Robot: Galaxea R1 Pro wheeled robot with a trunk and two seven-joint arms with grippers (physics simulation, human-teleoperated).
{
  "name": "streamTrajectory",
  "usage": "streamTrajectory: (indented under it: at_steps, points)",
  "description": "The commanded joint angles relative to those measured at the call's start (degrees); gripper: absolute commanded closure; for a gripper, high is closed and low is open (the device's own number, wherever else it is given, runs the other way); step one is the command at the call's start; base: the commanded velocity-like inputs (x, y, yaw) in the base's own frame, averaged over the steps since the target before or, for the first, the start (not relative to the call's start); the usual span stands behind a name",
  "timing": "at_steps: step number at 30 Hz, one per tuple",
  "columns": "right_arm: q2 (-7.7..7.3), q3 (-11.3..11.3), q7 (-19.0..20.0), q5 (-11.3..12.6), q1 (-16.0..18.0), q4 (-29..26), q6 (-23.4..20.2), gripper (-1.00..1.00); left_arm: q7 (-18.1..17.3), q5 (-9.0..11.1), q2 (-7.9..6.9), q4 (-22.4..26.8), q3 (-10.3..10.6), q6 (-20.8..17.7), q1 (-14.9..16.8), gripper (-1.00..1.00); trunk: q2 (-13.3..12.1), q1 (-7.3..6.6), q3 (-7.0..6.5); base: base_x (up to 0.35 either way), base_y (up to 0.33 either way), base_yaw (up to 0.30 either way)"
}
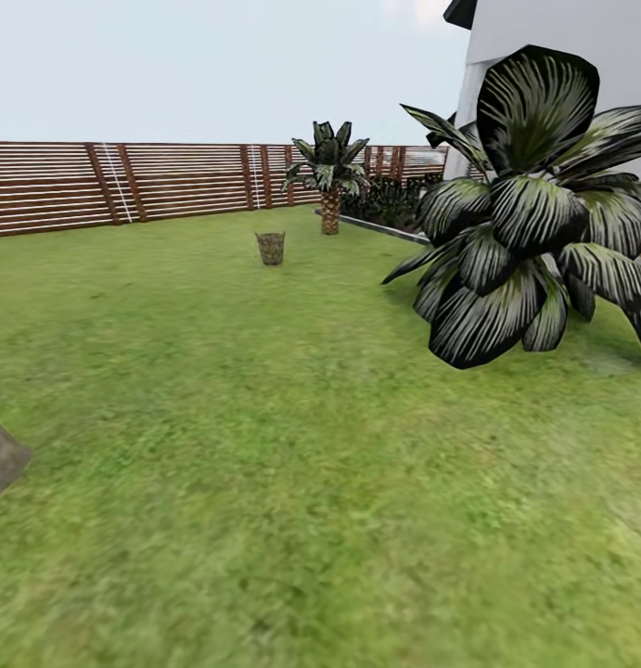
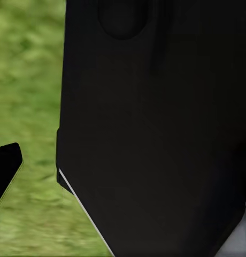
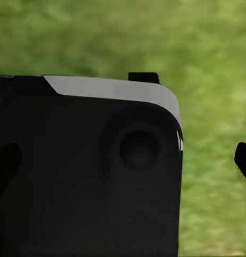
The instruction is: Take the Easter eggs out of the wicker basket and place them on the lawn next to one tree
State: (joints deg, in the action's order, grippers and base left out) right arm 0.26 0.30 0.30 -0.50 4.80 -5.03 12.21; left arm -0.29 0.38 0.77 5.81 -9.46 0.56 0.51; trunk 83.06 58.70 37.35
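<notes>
The small brown woven basket (image 1: 271, 248) far up the middle is looking too tiny to show anything inside. A grey rock (image 1: 0, 456) is getting cut off at the left edge.

The lawn (image 1: 264, 482) looked like short, matt grass, soft and slightly mottled, blurred in both wrist views. The basket (image 1: 271, 248) was brown woven twig, rough and open in its weave. The fence (image 1: 125, 181) was reddish-brown wooden slats with a dull finish. The near plant (image 1: 533, 204) had broad dark leaves with pale streaks and a faint sheen; the small palm (image 1: 329, 176) by the fence had a scaly, rough trunk. A grey stone (image 1: 0, 459) at the left edge looked coarse. The wall (image 1: 561, 37) was smooth, pale and matt. The robot's body (image 2: 155, 134) in the wrist views was smooth black, plastic-like, with a light grey trim.
</notes>
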Motion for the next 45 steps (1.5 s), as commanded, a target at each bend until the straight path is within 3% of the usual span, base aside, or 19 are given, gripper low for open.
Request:
streamTrajectory:
  at_steps: [1, 45]
  points:
    - [-0.02, 0.0, 0.0, 0.0, 0.0, 0.0, 0.2, -1.00, 0.0, 0.0, 0.00, 0.0, -0.3, 0.1, 0.0, -1.00, 0.0, 0.03, 0.05, 0.321, 0.086, 0.000]
    - [0.00, 0.0, 0.1, 0.0, 0.0, 0.1, 0.3, -1.00, -0.1, 0.0, 0.02, 0.0, -0.3, 0.1, 0.0, -1.00, 0.0, 0.03, 0.05, 0.321, 0.086, 0.000]
